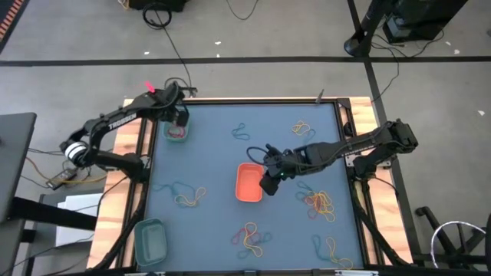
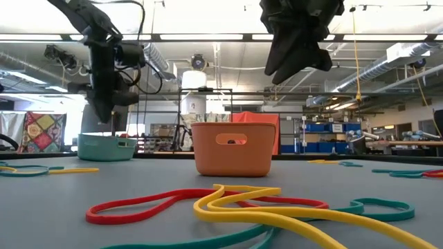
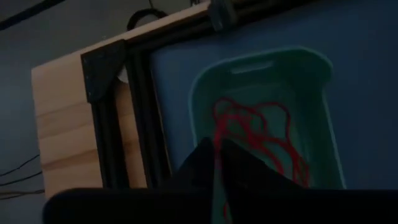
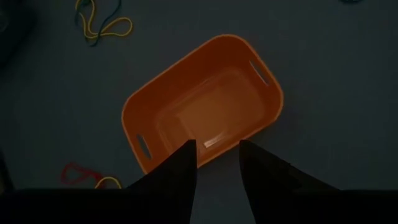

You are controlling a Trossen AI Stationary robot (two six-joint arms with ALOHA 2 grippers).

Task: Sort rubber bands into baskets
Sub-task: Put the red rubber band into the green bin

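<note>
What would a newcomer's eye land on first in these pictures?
The orange basket at the table's middle stands out, with the right end effector hanging open above it, holding nothing. At the far left corner, the left end effector is over the green basket, which holds red rubber bands; one red band runs between its nearly closed fingers. Tangles of loose rubber bands dot the mat.

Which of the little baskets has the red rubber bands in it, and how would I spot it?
Look at the blue table from above and go to its far left corner, where the left arm bends in. Under that arm's pincer sits a green basket. Unlike the empty orange basket mid-table, it holds a tangle of red rubber bands.
</note>
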